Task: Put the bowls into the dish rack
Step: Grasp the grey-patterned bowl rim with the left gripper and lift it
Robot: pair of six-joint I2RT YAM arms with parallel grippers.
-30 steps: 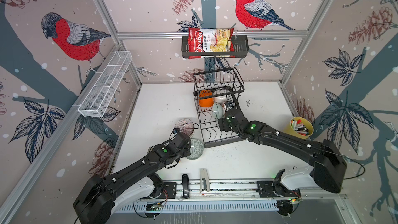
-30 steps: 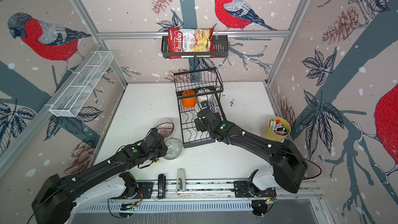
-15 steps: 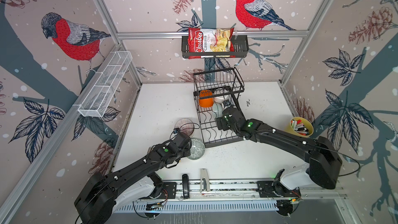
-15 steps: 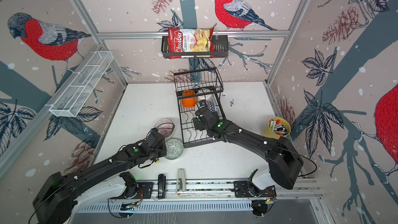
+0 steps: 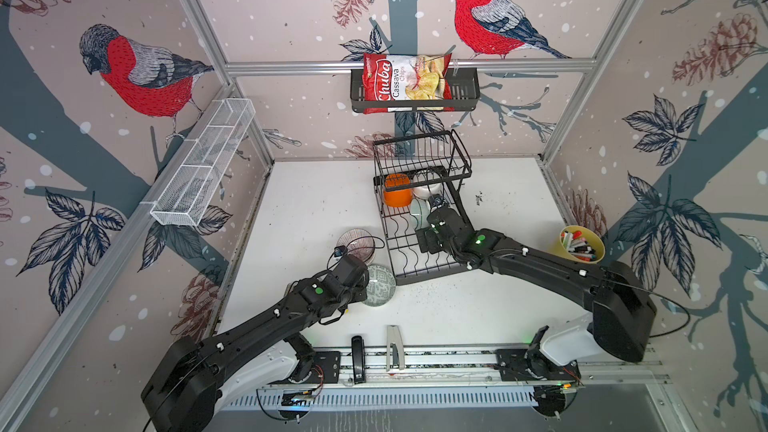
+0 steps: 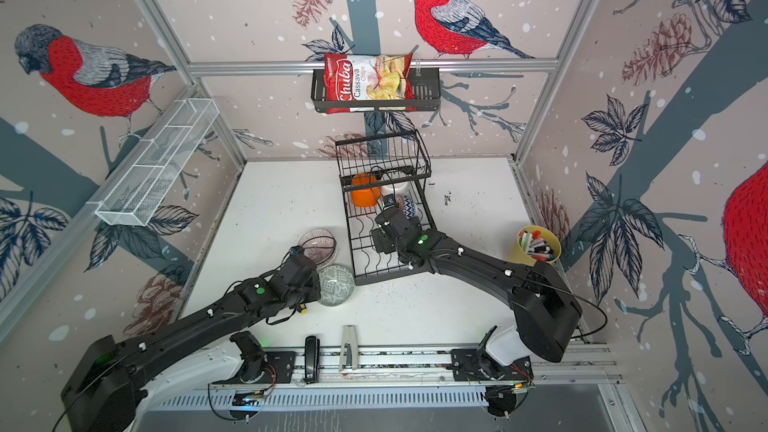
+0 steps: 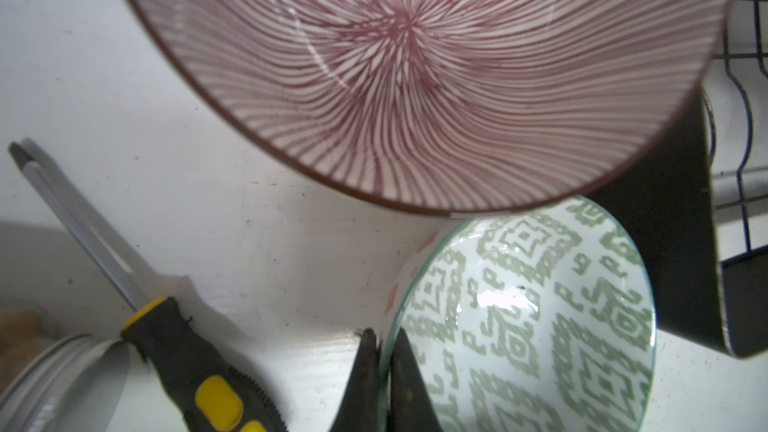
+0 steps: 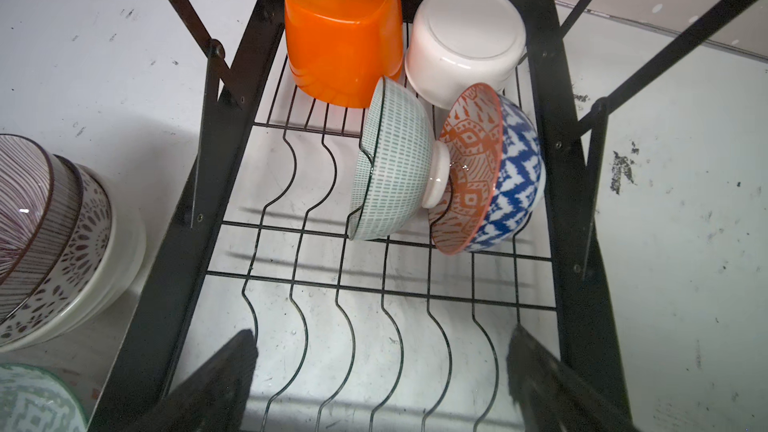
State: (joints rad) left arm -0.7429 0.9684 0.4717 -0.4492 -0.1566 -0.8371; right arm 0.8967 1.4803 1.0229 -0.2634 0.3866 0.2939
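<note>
The green-patterned bowl (image 7: 532, 317) sits on the white table (image 5: 316, 201), just beside the front left corner of the dish rack (image 5: 432, 277), seen in both top views (image 6: 336, 284); the left gripper (image 7: 388, 380) is pinched tight on its near rim, one finger (image 7: 365, 384) outside the wall and one inside. Close behind it a mauve-striped bowl (image 7: 415, 56) tops a stack of bowls (image 8: 62, 251) that also stands on the table, beside the rack's left edge. On the rack's lower tray, an orange bowl (image 8: 343, 31) and a white bowl (image 8: 465, 35) lie upside down at the far end; in front of them a pale green dashed bowl (image 8: 395, 168) stands on edge, its foot against the orange-patterned inside of a blue zigzag bowl (image 8: 515, 176), also on edge. The right gripper (image 8: 386, 388) hovers over the tray's bare near slots, jaws spread wide, holding nothing. A black-and-yellow screwdriver (image 7: 183, 351) lies on the table near the left gripper; a yellow cup of markers (image 5: 579, 243) stands well apart at the right.
</note>
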